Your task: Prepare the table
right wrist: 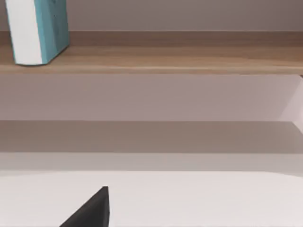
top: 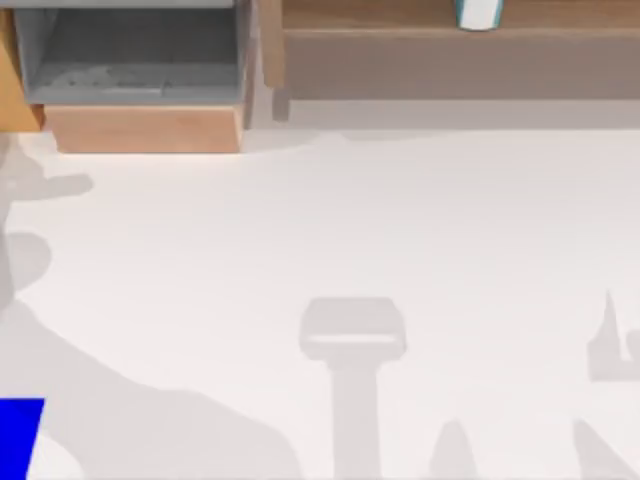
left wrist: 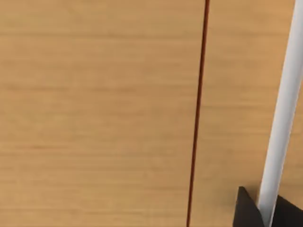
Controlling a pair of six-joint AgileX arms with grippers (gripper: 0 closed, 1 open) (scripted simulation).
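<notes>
A: Tabletop [top: 330, 230] is seen across most of the top view as a broad, plain white surface, from the lower edge up to the furniture along the upper edge. Grey shadows of the arms are cast on its left side and lower middle.

B: What is set along the upper edge?

A: A grey-lined box [top: 140, 60] with a light-wood front is placed at upper left. A long wooden shelf [top: 450, 30] is run across the upper right, and a white-and-teal carton [top: 478, 13] is stood on it. A blue patch [top: 18, 435] is seen at lower left.

B: Where are the jaws relative to the tabletop?

A: In the right wrist view a dark fingertip of the right gripper [right wrist: 90, 210] is shown at lower centre, over the white tabletop, with the shelf and carton well apart beyond it. In the left wrist view dark tips of the left gripper [left wrist: 265, 210] are seen at lower right, against a light-wood panel [left wrist: 94, 113] and beside a white bar [left wrist: 284, 109]. Whether either pair of jaws is clenched or released cannot be told.
</notes>
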